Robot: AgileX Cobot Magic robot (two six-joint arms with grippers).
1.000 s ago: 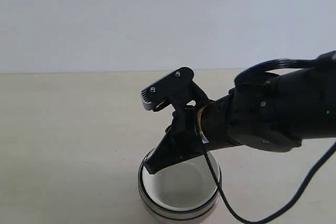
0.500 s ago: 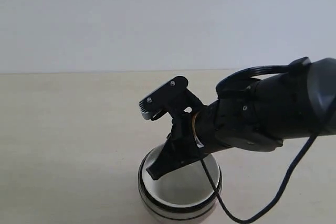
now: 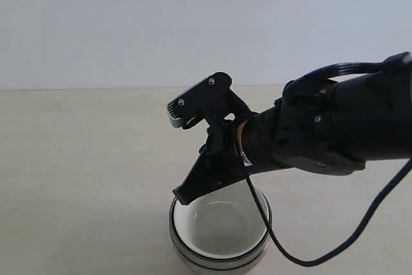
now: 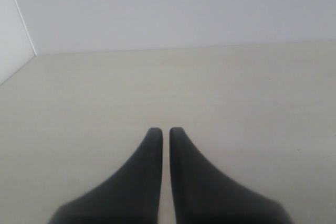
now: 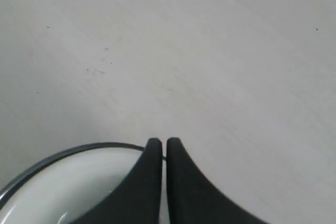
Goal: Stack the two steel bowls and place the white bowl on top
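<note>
I count one white bowl [image 3: 219, 233], sitting nested inside shiny steel at the near edge of the table [image 3: 84, 159]. The steel bowls [image 3: 178, 244] show only as a banded metal wall and rim around the white one, and from here I cannot tell whether that is one bowl or two.

There are two grippers. The right gripper [image 3: 181, 196] reaches in from the right, its fingers pressed together and holding nothing, with its tips just over the stack's rim; whether they touch it I cannot tell. One black cable [image 3: 309, 264] loops down from that arm. The left gripper [image 4: 165, 131] is well away over bare tabletop, its fingers nearly together with only a thin slit between them, also empty.

The table is pale beige and matte. Behind it stands a plain whitish wall [image 3: 193, 24].
</note>
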